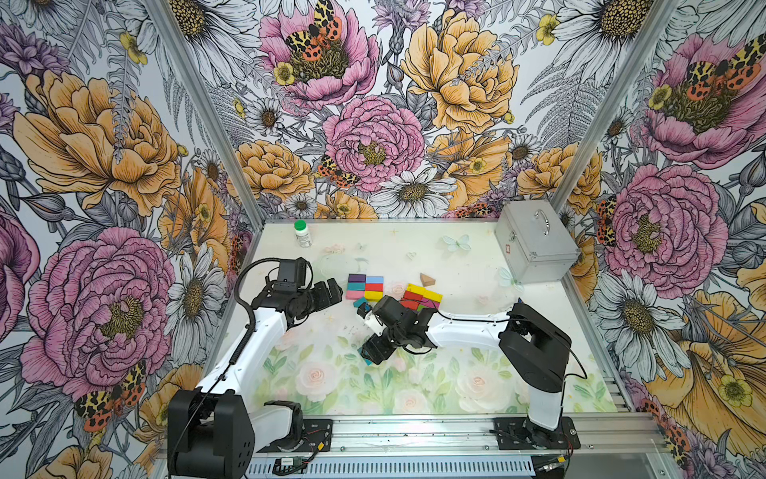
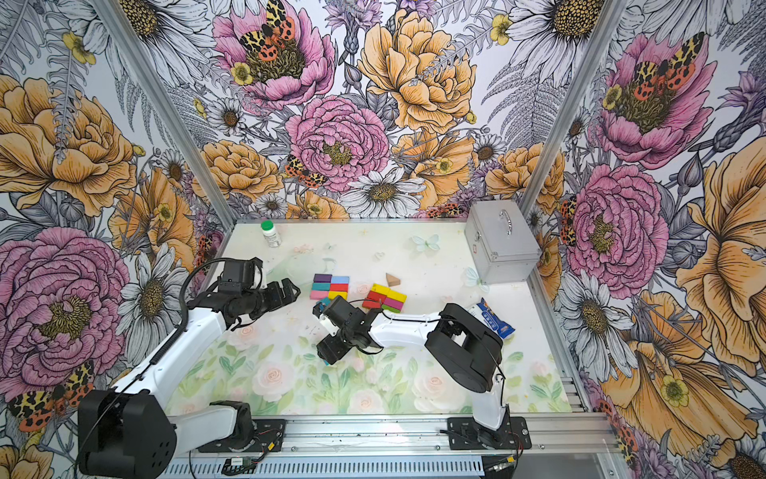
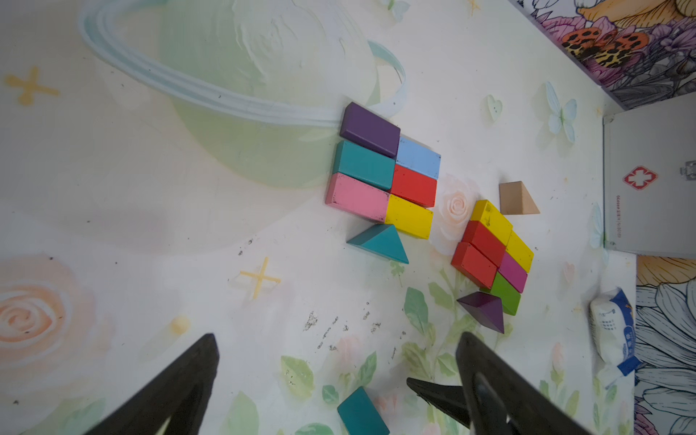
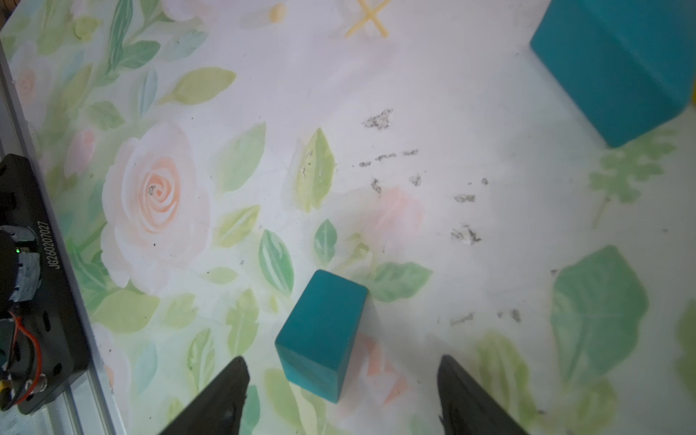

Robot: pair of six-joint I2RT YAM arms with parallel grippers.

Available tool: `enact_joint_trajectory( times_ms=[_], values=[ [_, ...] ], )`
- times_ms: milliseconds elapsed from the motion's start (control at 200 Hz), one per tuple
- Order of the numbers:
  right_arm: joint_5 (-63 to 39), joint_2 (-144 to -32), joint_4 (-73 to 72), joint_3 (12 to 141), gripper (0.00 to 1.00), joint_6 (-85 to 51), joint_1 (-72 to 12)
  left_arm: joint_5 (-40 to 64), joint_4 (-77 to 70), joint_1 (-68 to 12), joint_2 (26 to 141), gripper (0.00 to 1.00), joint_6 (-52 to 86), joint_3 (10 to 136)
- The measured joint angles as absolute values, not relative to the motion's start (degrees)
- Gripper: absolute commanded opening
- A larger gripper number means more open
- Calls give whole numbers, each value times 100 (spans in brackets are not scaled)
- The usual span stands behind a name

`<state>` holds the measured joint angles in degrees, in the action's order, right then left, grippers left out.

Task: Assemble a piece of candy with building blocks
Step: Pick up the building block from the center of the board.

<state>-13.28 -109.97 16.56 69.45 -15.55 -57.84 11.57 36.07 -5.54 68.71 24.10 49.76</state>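
1. Counter (image 1: 456, 257) wears a pale rose print; flowered walls (image 1: 373, 124) close three sides.
2. Your teal brick (image 4: 324, 335) lies flat mid-counter, its long axis running between the fingers and pointing away from the wrist.
3. Right pincer (image 4: 342, 361) straddles it with gaps either side; left pincer (image 3: 337, 339) gapes wide, empty.

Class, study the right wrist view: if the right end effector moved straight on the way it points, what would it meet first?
Most likely the near teal block, lying just ahead of the right end effector, in line with its open jaws; depth is hard to judge.
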Motion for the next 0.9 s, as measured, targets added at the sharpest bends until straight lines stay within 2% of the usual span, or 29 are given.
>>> enact_joint_trajectory(
  times_ms=[240,340,635,751,901],
  values=[
    [-1380,-11262,2121,7218,74,-1444,-5916,1157,3551,-502,6855,99,2412,4934],
    [-1400,-11371,2241,7380,68,-1372,-5970,1157,3551,-497,6855,99,2412,4917],
    [-1365,-11552,2469,7618,36,-1310,-5983,1157,3485,-445,6855,99,2412,4917],
    [-1317,-11572,2508,7679,37,-1326,-5983,1160,3481,-425,6851,99,2412,4915],
    [-1286,-11592,2543,7706,51,-1323,-5983,1160,3479,-421,6851,99,2412,4915]
  ],
)
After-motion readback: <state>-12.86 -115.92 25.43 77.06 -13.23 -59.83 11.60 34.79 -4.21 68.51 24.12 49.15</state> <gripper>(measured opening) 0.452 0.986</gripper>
